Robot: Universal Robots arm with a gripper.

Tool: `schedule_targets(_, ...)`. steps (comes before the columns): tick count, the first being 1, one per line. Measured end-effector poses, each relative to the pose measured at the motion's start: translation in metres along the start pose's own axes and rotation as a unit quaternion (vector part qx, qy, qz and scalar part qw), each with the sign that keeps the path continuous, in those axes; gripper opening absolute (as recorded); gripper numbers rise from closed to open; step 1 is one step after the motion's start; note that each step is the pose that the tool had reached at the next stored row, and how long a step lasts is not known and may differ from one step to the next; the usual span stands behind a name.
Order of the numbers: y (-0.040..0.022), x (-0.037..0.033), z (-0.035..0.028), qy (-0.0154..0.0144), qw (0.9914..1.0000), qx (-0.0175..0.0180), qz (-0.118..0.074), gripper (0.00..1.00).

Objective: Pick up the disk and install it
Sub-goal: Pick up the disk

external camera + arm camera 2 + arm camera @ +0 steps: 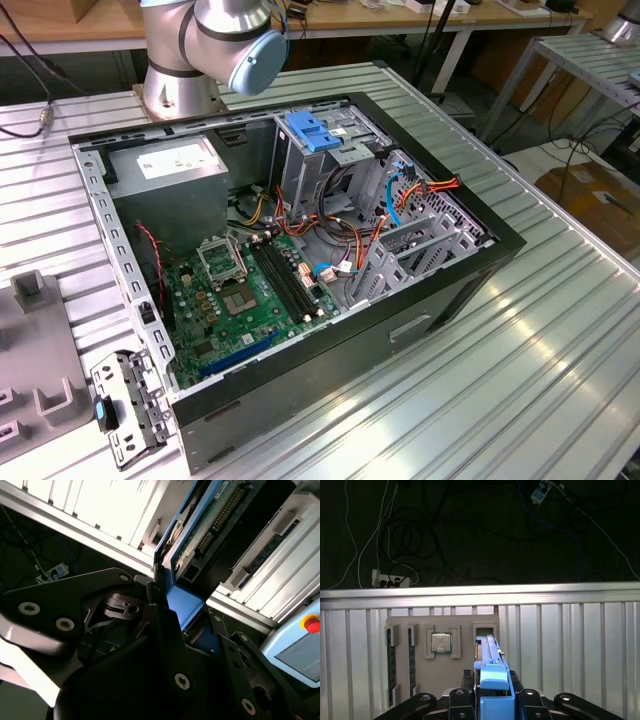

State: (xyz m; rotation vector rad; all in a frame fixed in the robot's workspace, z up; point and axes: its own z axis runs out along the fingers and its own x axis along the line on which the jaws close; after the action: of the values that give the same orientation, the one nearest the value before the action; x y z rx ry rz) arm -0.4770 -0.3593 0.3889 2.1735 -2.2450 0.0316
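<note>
On the exterior view's left edge a grey tray (35,395) lies on the ribbed worktop (520,380). Just beside it I see a metal bracket (128,405) with a small blue clip. Next comes the open case (330,375), lying on its side. The power supply (165,165) sits in its far corner and the green motherboard (250,295) on its floor. A blue latch (315,132) tops the drive cage, and orange and blue cables (400,195) run toward the exterior view's right. The arm (215,35) rises behind the case, near the power supply.

In the first wrist view the tray (465,625) carries two memory sticks (391,662), then a CPU (441,642) in its pocket, then a slot (485,629). The disk (489,652) stands on edge and reaches out to that slot. I cannot tell whether its far end rests in the slot or hangs just clear. The end effector (492,692) is pinching the disk by its blue rail, with a black finger (466,681) on either side. The CPU and sticks are apart from the disk.

In the second wrist view I see the same grip: the end effector (185,611) closes on the blue rail, and the disk (200,535) shows its green circuit board. Past it stands a pendant (295,650) with a red button.
</note>
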Motion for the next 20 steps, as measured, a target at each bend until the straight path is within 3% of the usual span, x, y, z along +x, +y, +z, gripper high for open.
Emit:
schedule_targets(13, 0.0000, 0.0002, -0.0084, 0.0000, 1.00000, -0.0001, 0.000, 0.37)
schedule_targets(20, 0.0000, 0.0005, -0.0169, 0.0000, 1.00000, -0.0003, 0.000, 0.37)
